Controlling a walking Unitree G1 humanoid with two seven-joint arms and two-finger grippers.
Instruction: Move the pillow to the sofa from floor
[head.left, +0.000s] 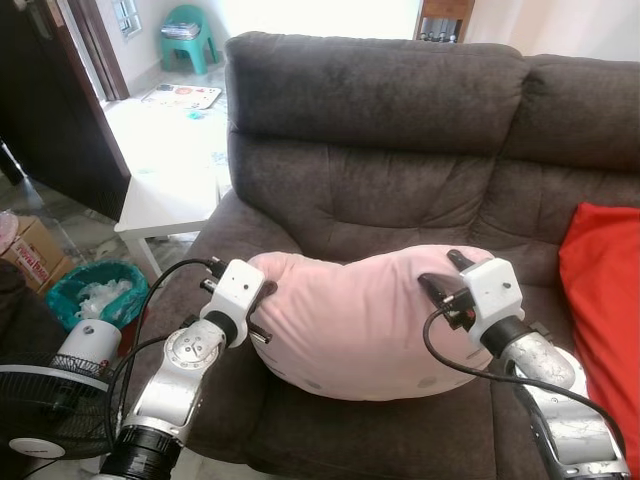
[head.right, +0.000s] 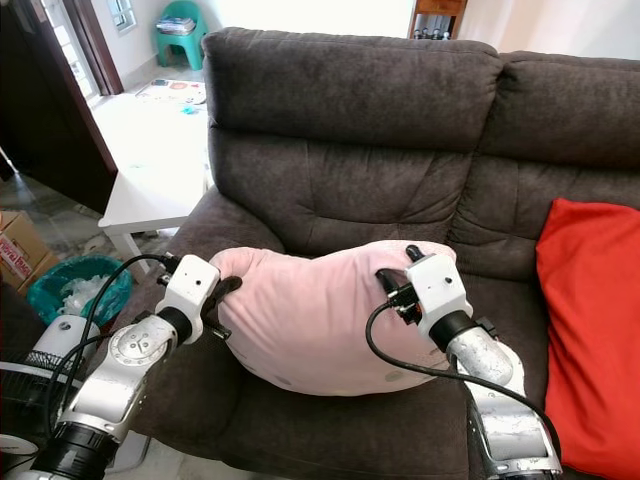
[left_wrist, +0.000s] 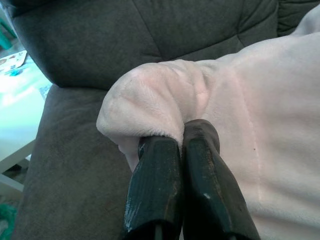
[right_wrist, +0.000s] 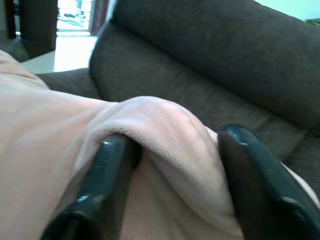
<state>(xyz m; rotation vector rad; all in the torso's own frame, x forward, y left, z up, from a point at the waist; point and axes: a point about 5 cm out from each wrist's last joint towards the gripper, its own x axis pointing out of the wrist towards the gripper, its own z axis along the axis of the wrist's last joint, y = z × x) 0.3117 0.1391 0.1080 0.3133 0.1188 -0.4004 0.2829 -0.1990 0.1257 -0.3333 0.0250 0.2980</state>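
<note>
One plush pink pillow (head.left: 355, 320), creased, over the sofa (head.left: 400, 130).

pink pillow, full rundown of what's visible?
The pillow is pale pink, soft plush with a faint seam, plump and bowed into a bean shape. It is over the seat of the dark grey sofa; whether it rests there is unclear. The left claw pinches its left corner, fingers shut on fabric. The right claw grips a fold at its right end.

Red cushion (head.left: 603, 300) is cut off at the frame's right edge; fan (head.left: 40, 410) is cropped at bottom left.
</note>
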